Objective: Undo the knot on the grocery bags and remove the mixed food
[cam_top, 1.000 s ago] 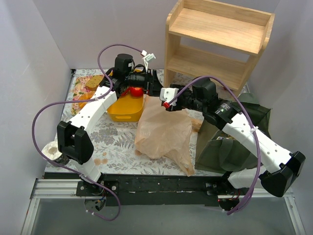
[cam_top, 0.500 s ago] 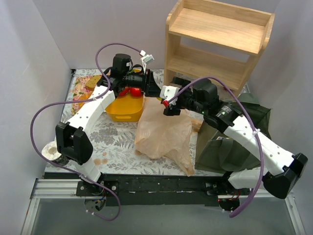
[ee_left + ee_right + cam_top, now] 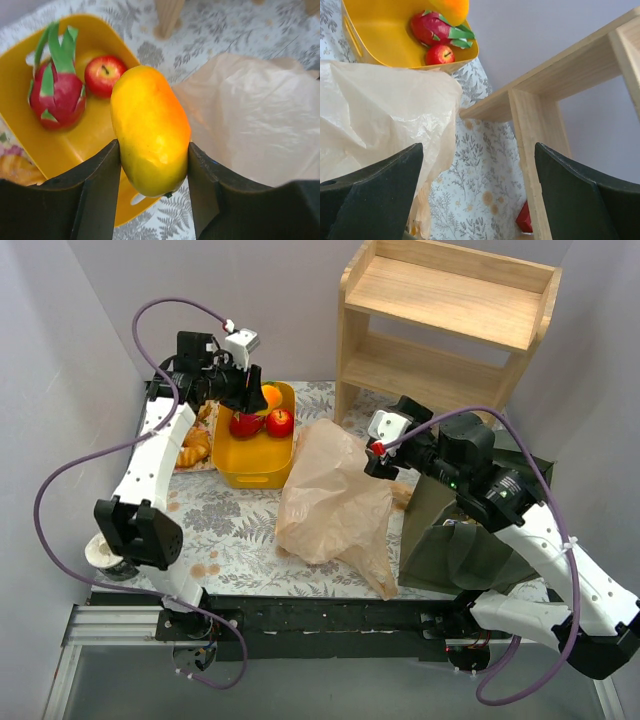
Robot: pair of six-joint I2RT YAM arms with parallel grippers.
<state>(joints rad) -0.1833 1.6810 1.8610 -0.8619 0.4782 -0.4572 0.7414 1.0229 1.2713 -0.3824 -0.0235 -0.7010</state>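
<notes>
My left gripper (image 3: 258, 398) is shut on an orange-yellow mango (image 3: 150, 127) and holds it above the far end of the yellow tub (image 3: 255, 465). A red-and-green dragon fruit (image 3: 55, 95) and a red apple (image 3: 104, 75) lie in the tub. The thin tan plastic bag (image 3: 335, 495) lies slack on the table just right of the tub. No knot shows on it. My right gripper (image 3: 383, 448) is open and empty, above the bag's far right edge. In the right wrist view the bag (image 3: 385, 115) is at its left finger.
A wooden shelf (image 3: 450, 320) stands at the back right, with a small red item (image 3: 525, 217) by its leg. A dark green tote (image 3: 480, 525) sits under my right arm. Pastries (image 3: 195, 445) lie left of the tub. A white roll (image 3: 103, 550) is at the near left.
My left gripper has swung left from the bag's top to above the tub, with the mango in it. My right gripper has pulled back to the right, off the bag.
</notes>
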